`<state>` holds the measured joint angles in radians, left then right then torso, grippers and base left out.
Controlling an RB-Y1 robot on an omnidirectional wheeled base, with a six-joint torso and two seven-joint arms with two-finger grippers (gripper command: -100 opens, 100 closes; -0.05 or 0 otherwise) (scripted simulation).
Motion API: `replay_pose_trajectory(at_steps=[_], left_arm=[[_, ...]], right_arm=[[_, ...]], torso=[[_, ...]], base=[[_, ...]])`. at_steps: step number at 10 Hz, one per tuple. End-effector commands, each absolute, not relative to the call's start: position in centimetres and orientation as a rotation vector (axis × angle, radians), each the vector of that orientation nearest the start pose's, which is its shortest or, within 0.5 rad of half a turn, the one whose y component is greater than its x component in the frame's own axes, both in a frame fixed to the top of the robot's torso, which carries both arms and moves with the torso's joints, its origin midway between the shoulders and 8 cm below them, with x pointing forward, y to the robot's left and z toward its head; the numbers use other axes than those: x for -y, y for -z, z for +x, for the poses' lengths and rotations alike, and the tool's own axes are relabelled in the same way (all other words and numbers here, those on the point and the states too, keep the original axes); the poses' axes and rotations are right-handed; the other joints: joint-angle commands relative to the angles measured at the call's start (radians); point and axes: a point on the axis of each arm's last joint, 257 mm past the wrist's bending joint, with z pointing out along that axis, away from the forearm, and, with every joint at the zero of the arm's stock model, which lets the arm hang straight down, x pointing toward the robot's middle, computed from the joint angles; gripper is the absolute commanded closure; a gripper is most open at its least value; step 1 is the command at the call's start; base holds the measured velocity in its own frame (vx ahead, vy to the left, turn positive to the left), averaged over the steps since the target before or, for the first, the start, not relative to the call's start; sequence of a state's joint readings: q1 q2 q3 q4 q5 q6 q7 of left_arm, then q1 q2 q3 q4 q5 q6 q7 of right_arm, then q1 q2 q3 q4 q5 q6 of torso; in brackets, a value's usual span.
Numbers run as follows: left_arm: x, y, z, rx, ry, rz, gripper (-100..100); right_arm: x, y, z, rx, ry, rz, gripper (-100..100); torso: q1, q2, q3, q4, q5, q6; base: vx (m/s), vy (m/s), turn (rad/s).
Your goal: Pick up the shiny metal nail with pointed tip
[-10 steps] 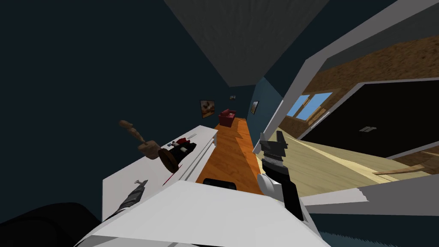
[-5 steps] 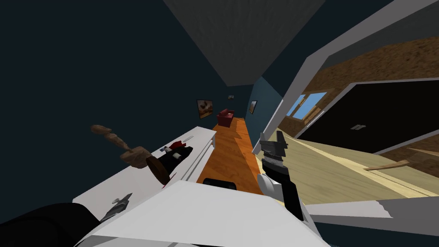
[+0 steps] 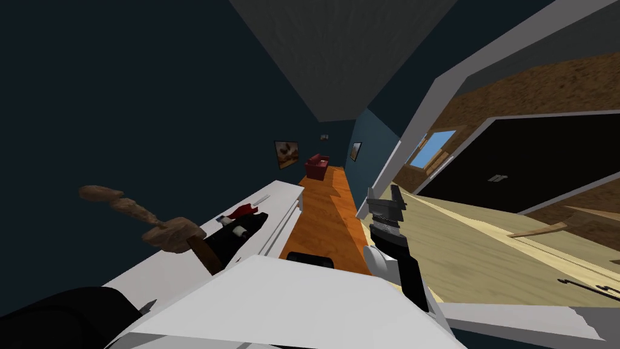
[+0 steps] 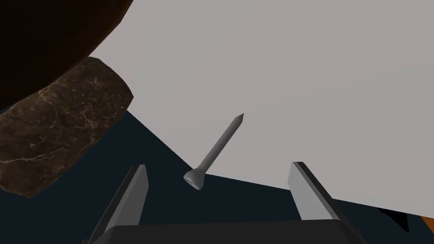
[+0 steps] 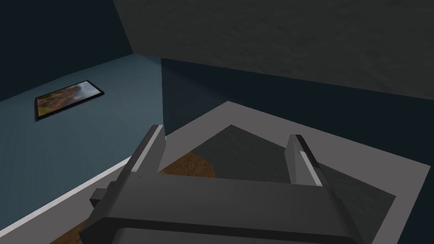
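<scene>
no legible text, apparently no labels

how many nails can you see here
1. The grey nail lies at the edge of the white tabletop, between the open fingers of the left gripper, tip pointing away from it. Small things farther along are too small to tell, so more may be there.

Table (image 3: 284, 200): white, at our 10 o'clock.
Brown stone piece (image 3: 172, 233): at the table's 9 o'clock edge.
Armchair (image 3: 318, 165): red, 12 o'clock.
</scene>
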<state>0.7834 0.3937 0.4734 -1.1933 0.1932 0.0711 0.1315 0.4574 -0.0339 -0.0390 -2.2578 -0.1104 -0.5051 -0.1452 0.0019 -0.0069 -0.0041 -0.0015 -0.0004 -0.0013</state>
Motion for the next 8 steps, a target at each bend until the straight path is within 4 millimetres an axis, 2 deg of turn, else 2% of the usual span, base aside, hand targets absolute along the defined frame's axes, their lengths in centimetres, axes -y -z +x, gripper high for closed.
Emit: replay_pose_trajectory(at_steps=[1,2,5,8], left_arm=[[-68.6,46.2,-7.3,-1.115,-0.216,-2.054,-100],[-68.6,46.4,-7.7,-1.114,-0.223,-2.060,-100],[-70.0,46.2,-13.0,-1.023,-0.337,-2.151,-100],[-70.8,45.7,-16.5,-0.953,-0.412,-2.205,-100]], right_arm=[[29.9,-3.1,34.7,-0.511,-1.488,0.732,0],[29.9,-3.1,34.7,-0.511,-1.488,0.732,0],[29.9,-3.1,34.7,-0.511,-1.488,0.732,0],[29.9,-3.1,34.7,-0.511,-1.488,0.732,0]], torso=[[0.000,0.000,0.000,0.000,0.000,0.000],[0.000,-0.002,-0.001,0.000,0.000,0.000],[-0.001,0.004,0.002,0.001,0.000,0.000],[0.000,0.003,0.002,0.001,0.000,0.000]], base=[[0.216,0.046,-0.068],[0.131,0.024,-0.020],[0.110,0.039,-0.032],[0.114,0.047,-0.007]])
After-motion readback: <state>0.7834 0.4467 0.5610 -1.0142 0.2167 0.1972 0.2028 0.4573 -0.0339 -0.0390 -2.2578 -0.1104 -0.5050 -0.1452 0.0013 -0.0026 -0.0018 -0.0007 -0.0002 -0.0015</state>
